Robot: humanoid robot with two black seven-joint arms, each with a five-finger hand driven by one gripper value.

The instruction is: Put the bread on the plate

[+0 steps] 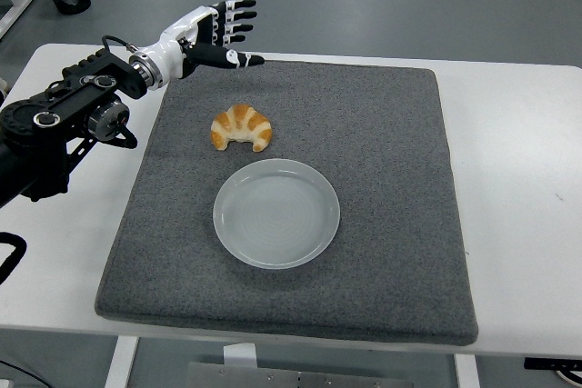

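Head view, the only one I have: the left robot hand [214,35] hangs above the far left edge of the grey mat [382,224], fingers spread wide and thumb pointing right, gripping nothing. Its black arm [64,124] comes in from the left over the white desk [527,188]. I see no right robot hand anywhere.

The bread [241,127], a croissant, lies on the mat nearer to me than the hand and well apart from it, with its curved back toward the far side and its two tips pointing at the plate [276,213]. The plate sits just beside it on my side, empty, and I cannot tell whether the tips touch the rim or stop just short. So I judge the task barely begun: reach first, then grasp, lift and a short carry.

What worries me from here:
- The hand is offset from the bread, so a straight descent would meet only mat.
- Closing from the far side could shove the bread against the plate rim and slide the plate.
- The bread looks soft and curved; a hard squeeze could crush it, a light one could let it roll out.
- A low carry could clip the rim.
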